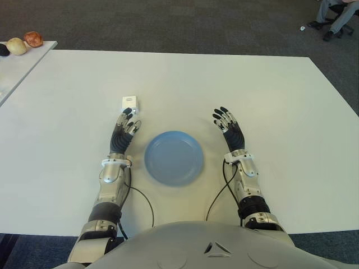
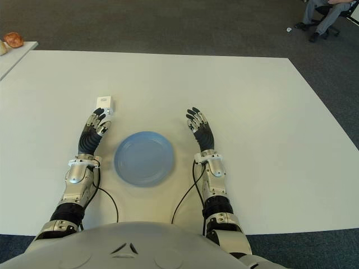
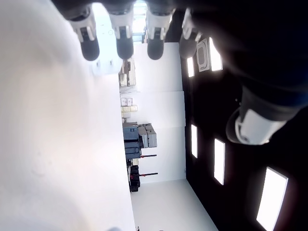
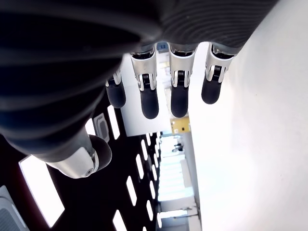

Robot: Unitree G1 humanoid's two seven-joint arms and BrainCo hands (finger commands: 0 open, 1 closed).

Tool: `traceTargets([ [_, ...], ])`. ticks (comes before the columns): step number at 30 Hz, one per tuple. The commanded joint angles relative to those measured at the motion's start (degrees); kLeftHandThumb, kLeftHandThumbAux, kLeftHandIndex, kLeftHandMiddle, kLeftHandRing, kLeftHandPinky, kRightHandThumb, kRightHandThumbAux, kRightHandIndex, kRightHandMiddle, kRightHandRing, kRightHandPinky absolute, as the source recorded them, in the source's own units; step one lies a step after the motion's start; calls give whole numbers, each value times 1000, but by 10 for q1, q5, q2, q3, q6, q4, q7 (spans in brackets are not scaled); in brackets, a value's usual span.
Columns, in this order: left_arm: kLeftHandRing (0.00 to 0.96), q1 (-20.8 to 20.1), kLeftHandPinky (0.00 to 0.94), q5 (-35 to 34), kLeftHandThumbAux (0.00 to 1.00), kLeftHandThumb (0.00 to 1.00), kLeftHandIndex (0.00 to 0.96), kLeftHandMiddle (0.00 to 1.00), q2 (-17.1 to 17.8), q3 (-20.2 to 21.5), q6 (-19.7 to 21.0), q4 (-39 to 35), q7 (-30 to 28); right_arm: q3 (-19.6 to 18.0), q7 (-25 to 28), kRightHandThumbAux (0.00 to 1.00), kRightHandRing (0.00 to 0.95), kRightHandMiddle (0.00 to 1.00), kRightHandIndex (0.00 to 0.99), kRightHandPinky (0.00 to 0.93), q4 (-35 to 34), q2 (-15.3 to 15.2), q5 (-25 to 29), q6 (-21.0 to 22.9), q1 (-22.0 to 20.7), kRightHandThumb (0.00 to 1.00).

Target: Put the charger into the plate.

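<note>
Left eye view: charger point(image 1: 130, 103) lies flat, long axis pointing away from plate point(image 1: 174, 157).

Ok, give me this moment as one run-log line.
charger: on table, just beyond left hand, ungrasped | plate: empty, between hands | left hand: open | right hand: open, idle right of plate

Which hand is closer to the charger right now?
Left. The left hand has its fingertips just short of the charger, holding nothing. The right hand is open across the plate, much farther from it.
</note>
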Motion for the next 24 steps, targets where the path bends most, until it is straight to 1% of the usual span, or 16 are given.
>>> traceTargets([
  [1,28,25,52,6,552,0,0,32,2,0,36,38,3,1,-8,608,138,177,117,126,40,7,-4,25,33,0],
  [2,29,23,58,7,594,0,0,33,4,1,39,39,5,1,-9,607,139,179,118,126,43,8,-5,25,31,0],
  [3,30,22,59,9,603,0,0,33,7,2,44,36,9,1,-9,606,139,180,118,127,44,8,-5,25,30,0],
  [4,31,21,62,11,628,18,0,33,9,3,47,33,11,1,-10,606,140,181,118,127,45,9,-5,25,29,0],
  [7,34,19,65,14,664,57,0,32,13,5,55,26,19,1,-10,606,141,181,119,128,49,9,-6,24,27,0],
  [8,35,21,65,18,667,62,0,32,18,8,74,-3,26,1,-10,606,141,181,119,128,51,10,-6,24,26,0],
  [10,47,29,80,25,693,138,15,44,28,15,122,-79,43,1,-12,607,140,178,116,128,54,13,-6,24,22,0],
  [11,50,34,83,28,697,154,18,47,31,19,146,-118,51,1,-13,607,140,178,115,128,56,14,-6,24,21,0],
  [14,62,37,94,29,710,237,38,61,35,29,196,-177,63,2,-17,607,138,176,113,127,60,17,-7,24,18,0],
  [16,69,25,104,26,715,292,49,69,38,41,229,-200,72,2,-20,604,136,174,111,124,64,19,-9,21,16,0],
  [17,70,17,107,24,715,303,51,71,40,46,241,-206,75,3,-22,604,136,173,111,122,65,20,-9,19,15,0],
  [19,74,11,117,21,713,347,55,76,42,51,258,-214,77,3,-24,601,133,171,110,118,68,21,-10,17,14,0],
  [21,77,-23,121,13,708,371,56,78,59,67,281,-208,78,4,-30,599,132,170,108,115,71,23,-13,15,12,0],
  [23,81,-49,126,6,699,400,59,82,71,80,298,-204,79,5,-35,596,132,170,106,114,72,26,-15,14,11,0],
  [24,84,-56,127,5,687,425,61,85,73,83,304,-205,80,5,-37,593,132,171,106,114,72,26,-16,14,11,0],
])
